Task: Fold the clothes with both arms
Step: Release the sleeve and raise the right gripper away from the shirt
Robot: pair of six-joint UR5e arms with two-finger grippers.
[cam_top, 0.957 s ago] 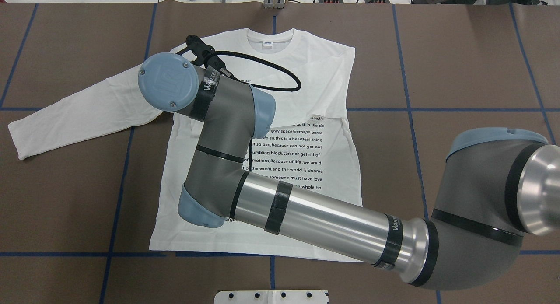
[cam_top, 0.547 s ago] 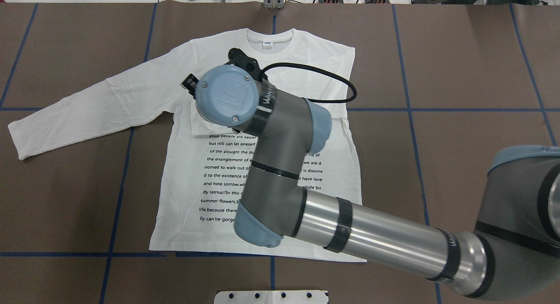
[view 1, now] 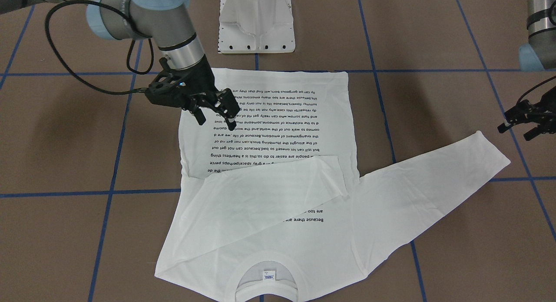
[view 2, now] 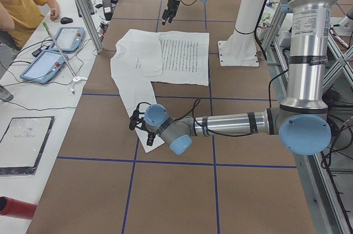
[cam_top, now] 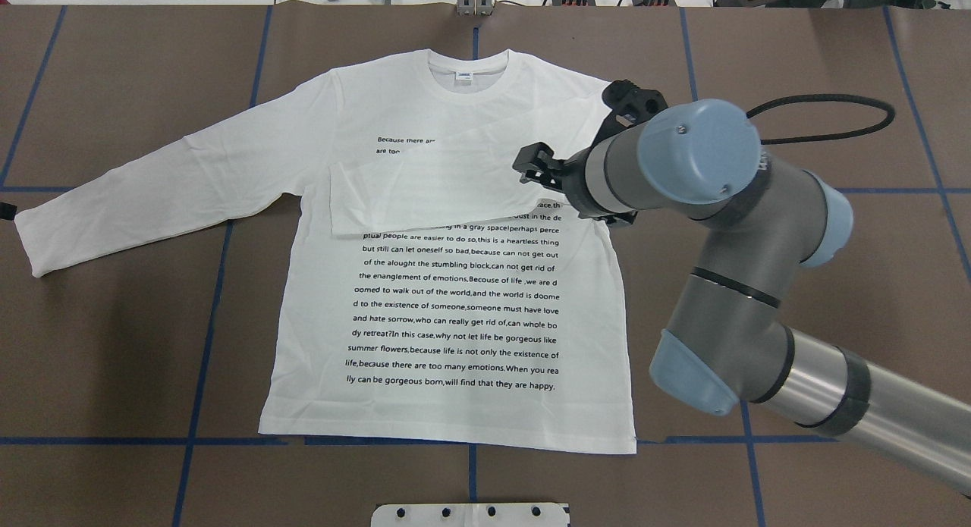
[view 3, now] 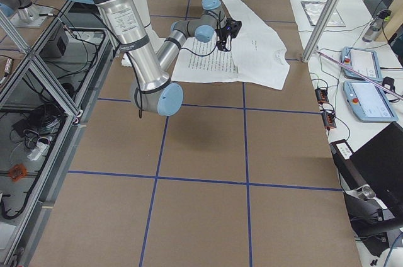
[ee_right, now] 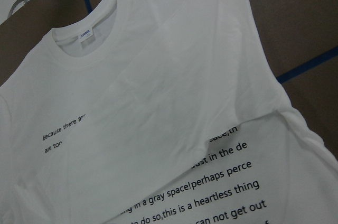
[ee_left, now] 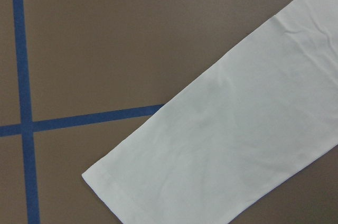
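Two arms on this job, and both are free of the cloth right now. The shirt (cam_top: 455, 315) lies flat on the brown table (cam_top: 796, 95), chest up, collar (cam_top: 466, 61) pointing away from the robot and hem towards it. One sleeve (cam_top: 425, 186) is already laid across the chest, covering the top lines of the black lettering (cam_top: 455, 307), so I'd call that the first fold done.

The right gripper (view 1: 216, 122) hangs over the robot's right-hand edge of the body with its fingers spread and nothing between them. It looks to me like it is clear of the cloth so the fold can rest undisturbed.

The other sleeve (cam_top: 152, 186) is stretched straight out across the table towards the robot's left. Over there the left gripper (view 1: 514, 133) sits just beside the cuff (ee_left: 105, 182), apart from it. Its prongs look spread and empty from across the table, though it is half cut off in that view. I'd guess it is placed there to take that cuff and bring the second sleeve over.

As for the shirt itself: plain white, long sleeves, ribbed round neck with a small blue-printed label (cam_top: 462, 76) inside. The cloth is thin and smooth, with a few soft creases around the folded sleeve, and the body is squared up neatly against the blue tape lines
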